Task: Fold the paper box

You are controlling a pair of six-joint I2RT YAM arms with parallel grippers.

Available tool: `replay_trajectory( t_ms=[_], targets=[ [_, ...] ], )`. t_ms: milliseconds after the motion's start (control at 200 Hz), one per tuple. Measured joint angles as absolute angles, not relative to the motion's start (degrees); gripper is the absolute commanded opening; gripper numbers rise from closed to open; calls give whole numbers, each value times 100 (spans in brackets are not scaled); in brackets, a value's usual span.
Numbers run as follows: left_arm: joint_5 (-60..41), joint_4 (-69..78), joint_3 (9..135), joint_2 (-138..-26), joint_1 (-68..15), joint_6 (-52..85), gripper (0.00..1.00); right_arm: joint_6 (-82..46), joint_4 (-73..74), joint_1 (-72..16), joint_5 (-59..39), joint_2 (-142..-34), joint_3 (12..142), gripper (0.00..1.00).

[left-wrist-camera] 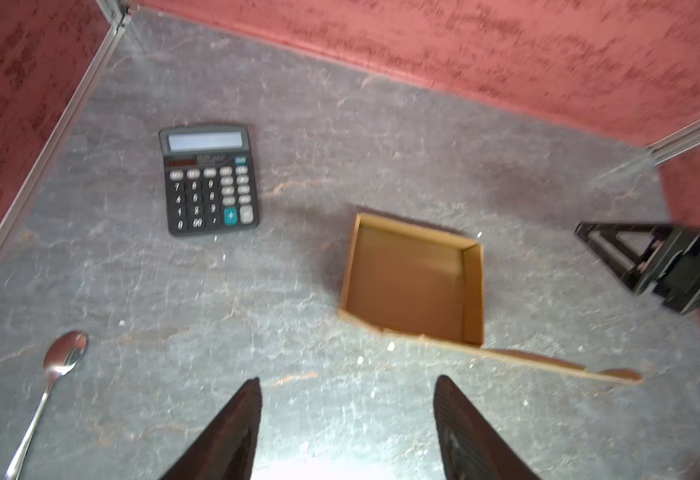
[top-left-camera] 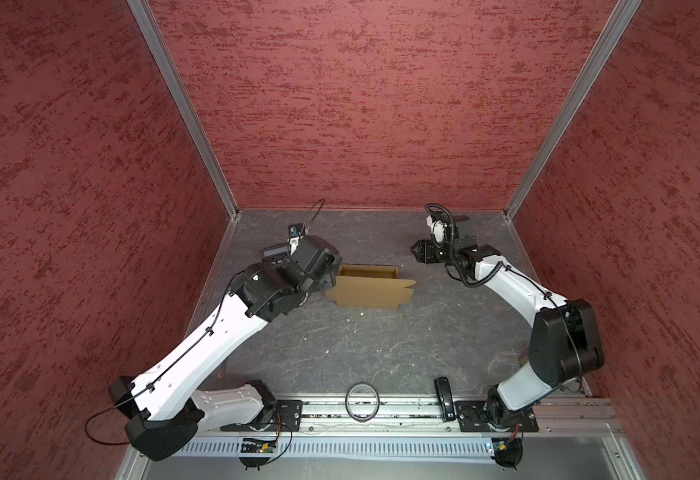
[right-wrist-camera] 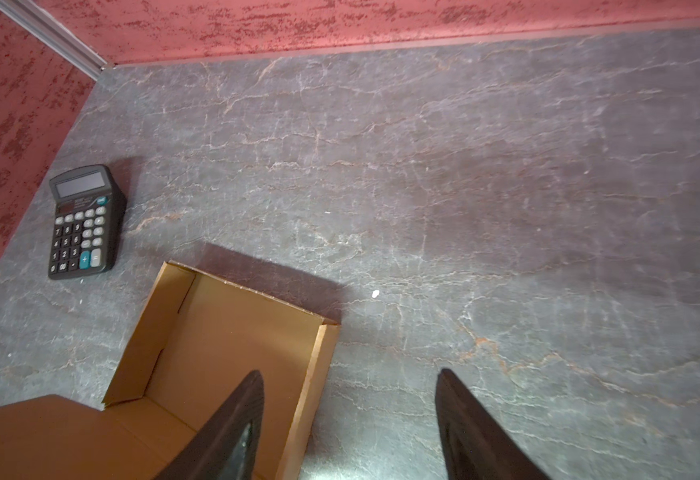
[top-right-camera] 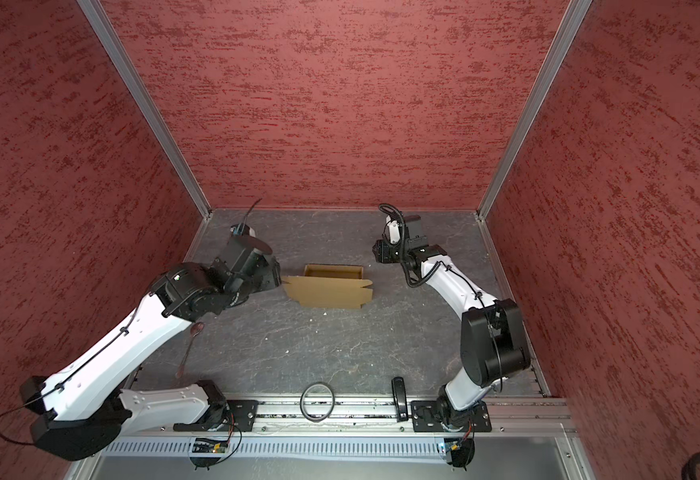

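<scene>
Both top views: box point(top-left-camera: 371, 291) mid table point(top-left-camera: 381, 353), walls up, lid flap lying open, unheld. Left wrist: left end effector point(left-wrist-camera: 348, 379) spread and empty near the flap, calculator point(left-wrist-camera: 211, 183) and spoon point(left-wrist-camera: 63, 357) off aside, not blocking. Right wrist: right end effector point(right-wrist-camera: 350, 371) spread too, by the box wall; could probably shove the light box or crumple that wall if lowered crooked.
</scene>
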State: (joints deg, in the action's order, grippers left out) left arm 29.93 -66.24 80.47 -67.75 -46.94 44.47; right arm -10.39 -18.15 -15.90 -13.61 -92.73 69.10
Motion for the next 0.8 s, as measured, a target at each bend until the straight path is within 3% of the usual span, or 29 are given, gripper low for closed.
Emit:
replay_trajectory(
  t_ms=[396,802],
  targets=[
    [3457,-6563,6737,-7183,-6027,6344,65,-827,-1785,-1590,-2303,-9474,6971,57],
    [3041,-5542,6359,-7894,-5494,6305,63,-604,-1820,-1629,-2995,-9424,6617,55]
  ],
)
